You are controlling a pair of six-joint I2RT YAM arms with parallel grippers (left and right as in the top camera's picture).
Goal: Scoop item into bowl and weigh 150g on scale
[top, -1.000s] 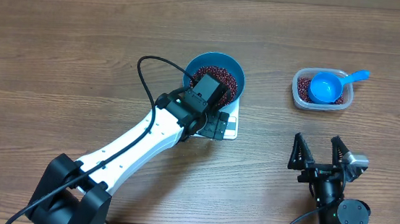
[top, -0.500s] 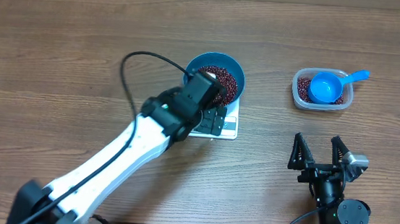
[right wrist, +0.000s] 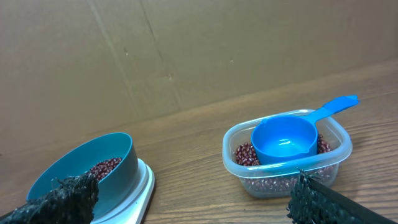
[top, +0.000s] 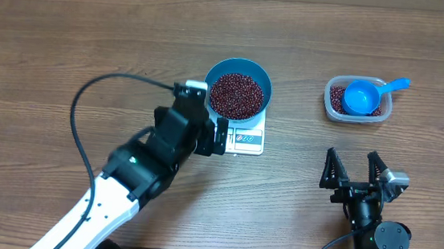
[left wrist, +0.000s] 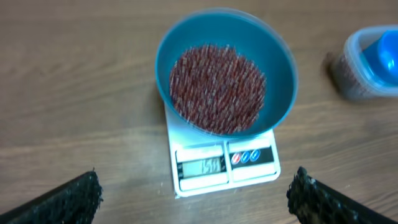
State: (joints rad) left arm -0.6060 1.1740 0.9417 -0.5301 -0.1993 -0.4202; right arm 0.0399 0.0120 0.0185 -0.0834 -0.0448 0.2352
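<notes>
Beans (top: 236, 94): dark red heap in blue bowl (top: 265, 83), standing on the scale (top: 246, 141). Display digits look blurred, possibly unreadable. Left gripper (top: 205, 112): spread wide, empty, just beside the scale. Right gripper (top: 355, 163): spread, empty, well apart from the scale.

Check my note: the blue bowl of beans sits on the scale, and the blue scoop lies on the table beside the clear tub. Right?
No: the scoop lies inside the clear tub, not on the table, per the overhead view. The bowl of beans does sit on the scale.
</notes>
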